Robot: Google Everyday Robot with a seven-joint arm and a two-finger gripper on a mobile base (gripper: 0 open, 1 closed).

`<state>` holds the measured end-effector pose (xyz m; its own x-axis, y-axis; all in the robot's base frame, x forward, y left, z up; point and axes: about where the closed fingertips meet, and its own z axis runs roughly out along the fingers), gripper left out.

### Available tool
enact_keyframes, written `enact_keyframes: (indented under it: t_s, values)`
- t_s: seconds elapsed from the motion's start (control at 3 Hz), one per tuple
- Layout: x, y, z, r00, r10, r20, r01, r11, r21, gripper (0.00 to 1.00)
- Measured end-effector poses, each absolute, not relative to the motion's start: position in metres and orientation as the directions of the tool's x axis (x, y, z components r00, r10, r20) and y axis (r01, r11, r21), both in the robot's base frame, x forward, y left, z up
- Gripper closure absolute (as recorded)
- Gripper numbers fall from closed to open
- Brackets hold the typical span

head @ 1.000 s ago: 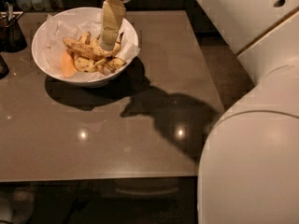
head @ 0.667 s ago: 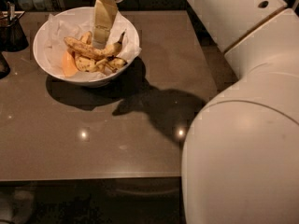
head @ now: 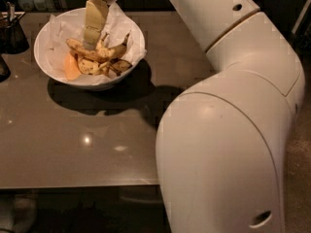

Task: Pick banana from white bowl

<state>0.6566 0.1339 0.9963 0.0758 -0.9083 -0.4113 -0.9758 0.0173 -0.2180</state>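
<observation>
1. White crinkled paper [head: 119, 25] is seen lining the white bowl [head: 53, 64], which is set on the grey worktop [head: 97, 144] in the upper left of the frame.
2. The banana [head: 104, 53], brown-spotted and piled with other spotted pieces, is found in the middle of the bowl. An orange piece [head: 72, 68] is lodged at the pile's left.
3. The gripper [head: 91, 42] is positioned inside the bowl, entering from the top edge of the frame, with its tip near the middle of the pile.
4. Whether the jaws are apart, together or clamped on anything cannot be told.
5. A small dark container [head: 12, 35] is placed at the left edge, just beside the bowl.
6. The right of the frame is filled by the white arm [head: 228, 144].
</observation>
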Motion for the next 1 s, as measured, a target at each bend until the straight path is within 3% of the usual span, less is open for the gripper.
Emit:
enact_keyframes:
  t_s: [1.0]
  values:
    - [0.670, 0.137, 0.946, -0.074, -0.938, -0.339, -0.988, 0.115, -0.102, 0.01]
